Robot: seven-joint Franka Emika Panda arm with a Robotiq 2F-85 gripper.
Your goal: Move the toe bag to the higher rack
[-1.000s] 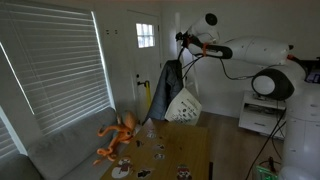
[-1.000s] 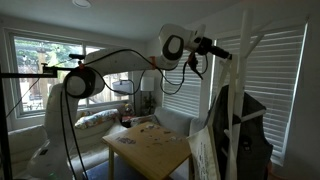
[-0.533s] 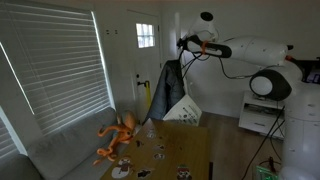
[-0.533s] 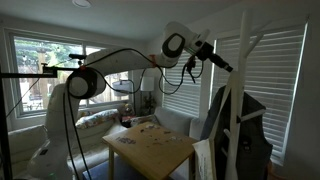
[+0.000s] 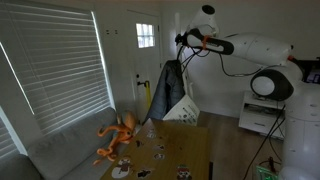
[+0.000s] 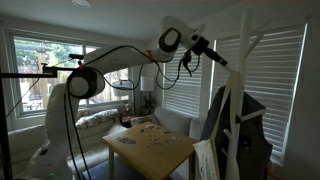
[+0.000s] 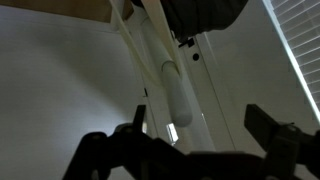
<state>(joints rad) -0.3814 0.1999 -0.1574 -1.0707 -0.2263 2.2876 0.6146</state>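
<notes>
The whitish toe bag (image 5: pixel 183 109) hangs low on the white coat stand (image 6: pixel 240 90), next to the long dark coat (image 5: pixel 171 88). It also shows at the bottom edge of an exterior view (image 6: pixel 205 161). I cannot tell which peg holds it. My gripper (image 5: pixel 185 42) is up near the top of the stand (image 6: pixel 215 52), well above the bag. In the wrist view my gripper (image 7: pixel 200 125) is open and empty. A white slanting peg (image 7: pixel 173 95) of the stand lies just beyond the jaws. I cannot tell whether it is the higher rack.
A wooden table (image 6: pixel 160 148) with small items stands below the arm. An orange octopus toy (image 5: pixel 118 136) lies on a grey sofa (image 5: pixel 60 150). Window blinds (image 5: pixel 60 60) are close by, and a white door (image 5: pixel 147 60) is behind the stand.
The bag hangs lower and slacker than a second ago. My gripper has moved sideways and slightly down along the top of the stand, apart from the bag.
</notes>
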